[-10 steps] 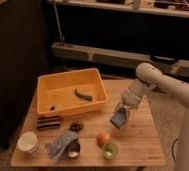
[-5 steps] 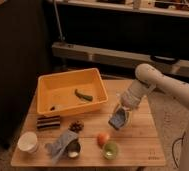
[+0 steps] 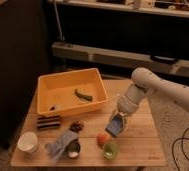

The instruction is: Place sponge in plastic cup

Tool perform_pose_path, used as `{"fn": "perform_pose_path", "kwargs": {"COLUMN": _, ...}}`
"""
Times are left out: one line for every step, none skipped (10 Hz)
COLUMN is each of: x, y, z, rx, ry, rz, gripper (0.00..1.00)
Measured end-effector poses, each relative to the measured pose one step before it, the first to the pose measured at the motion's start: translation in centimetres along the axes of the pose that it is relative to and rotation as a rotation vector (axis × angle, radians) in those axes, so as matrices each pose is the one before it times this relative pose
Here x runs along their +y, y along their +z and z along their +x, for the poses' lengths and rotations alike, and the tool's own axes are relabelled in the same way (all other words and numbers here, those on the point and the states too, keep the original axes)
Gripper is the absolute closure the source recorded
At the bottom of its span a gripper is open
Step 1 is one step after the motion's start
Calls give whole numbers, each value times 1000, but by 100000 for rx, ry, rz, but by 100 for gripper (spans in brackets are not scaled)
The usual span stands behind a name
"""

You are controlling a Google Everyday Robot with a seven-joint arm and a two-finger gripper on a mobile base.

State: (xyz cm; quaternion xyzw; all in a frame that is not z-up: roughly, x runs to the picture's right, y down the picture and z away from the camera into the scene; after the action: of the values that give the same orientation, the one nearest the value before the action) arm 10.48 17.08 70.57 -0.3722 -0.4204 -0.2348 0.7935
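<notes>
Hanging over the wooden surface [image 3: 143, 150] right of the orange plastic tray [image 3: 70, 78], my jaws are closed on the blue block sponge [image 3: 115, 126], near the little green cup [image 3: 109, 150], well apart from the white cup [image 3: 28, 142].

A wooden table [image 3: 143, 146] stands on speckled floor [image 3: 180, 120] before dark shelving [image 3: 103, 52] in dim, warm light; the gripper [image 3: 119, 119] clasps a sponge [image 3: 115, 128] above the tabletop.

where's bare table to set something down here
Bare wood: the front right corner of the table, right of the green cup and the gripper holding the sponge. Crowded: the front row from the white cup past the cloth to the orange; the yellow bin fills the back left.
</notes>
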Motion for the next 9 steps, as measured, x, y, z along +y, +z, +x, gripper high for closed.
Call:
{"fn": "perform_pose_path", "kwargs": {"x": 781, "y": 642, "z": -1435, "rx": -750, "ry": -1371, "rz": -444, "gripper": 100}}
{"fn": "perform_pose_path", "kwargs": {"x": 674, "y": 969, "z": -1444, "rx": 197, "ry": -1993, "rz": -1869, "gripper": 100}}
{"fn": "perform_pose_path", "kwargs": {"x": 396, "y": 841, "z": -868, "rx": 354, "ry": -1515, "rz": -1655, "gripper": 100}}
{"fn": "perform_pose_path", "kwargs": {"x": 609, "y": 1400, "z": -962, "rx": 464, "ry": -2081, "rz": -1912, "gripper": 100}}
{"fn": "perform_pose_path", "kwargs": {"x": 633, "y": 1114, "z": -583, "rx": 953, "ry": -2520, "rz": -1591, "gripper": 100}}
{"fn": "perform_pose_path", "kwargs": {"x": 445, "y": 959, "z": -409, "rx": 306, "ry": -1988, "rz": -1118, "gripper": 100}}
{"fn": "perform_pose_path", "kwargs": {"x": 512, "y": 802, "z": 63, "rx": 75, "ry": -955, "rz": -495, "gripper": 100}}
{"fn": "perform_pose_path", "kwargs": {"x": 422, "y": 736, "z": 581, "rx": 55, "ry": -229, "rz": 210, "gripper": 100}}
{"fn": "perform_pose_path", "kwargs": {"x": 70, "y": 220, "z": 223, "rx": 270, "ry": -401, "rz": 90, "gripper": 100}}
